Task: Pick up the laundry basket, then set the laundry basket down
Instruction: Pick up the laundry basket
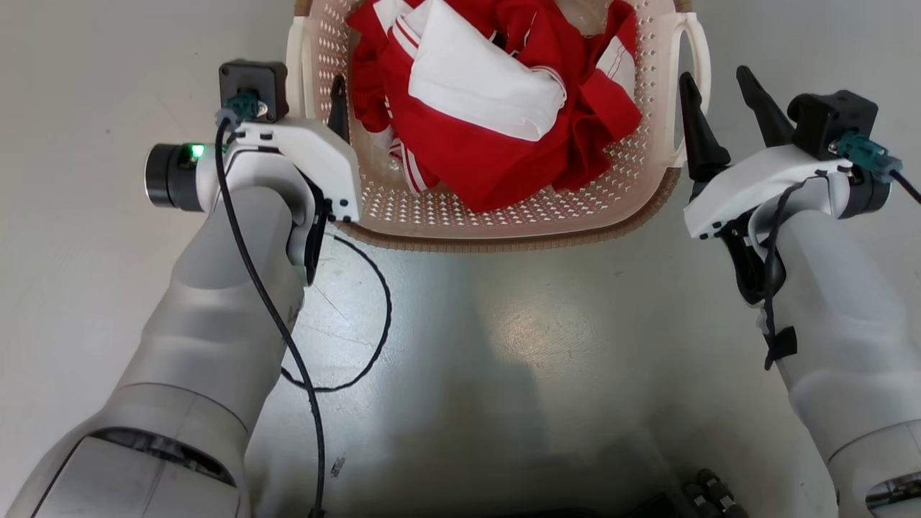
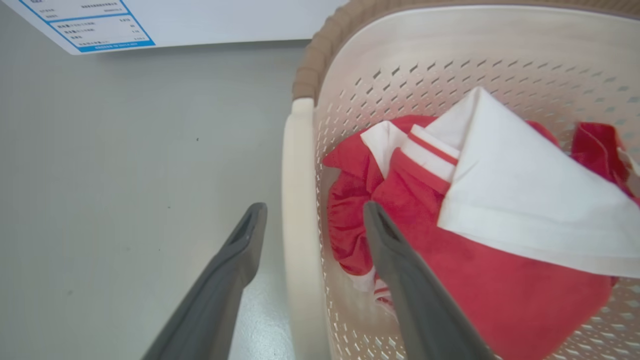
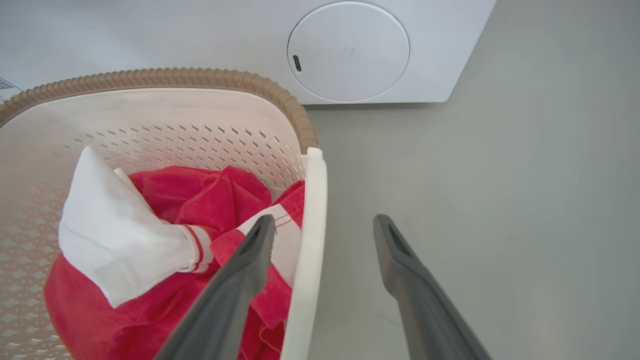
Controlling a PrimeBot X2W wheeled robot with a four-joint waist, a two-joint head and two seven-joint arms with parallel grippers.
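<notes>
Laundry basket (image 1: 504, 242), cream with a brown woven-look rim, sits on the smooth grey floor (image 1: 518, 345) straight ahead of me, holding red and white clothes (image 1: 496, 108). My left gripper (image 2: 315, 207) is spread wide astride the left loop handle (image 2: 299, 165), one finger inside the basket and one outside. My right gripper (image 3: 325, 220) likewise straddles the right loop handle (image 3: 312, 190). Beyond stands a white appliance (image 3: 430, 45) with a round panel. A blue-bordered label (image 2: 85, 25) carries print too small to read.

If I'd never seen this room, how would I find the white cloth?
Start at the white washing machine with the round door; on the floor by it stands the cream laundry basket with a brown rim. The white cloth lies on top of the red clothes, the one large plain white piece there.
</notes>
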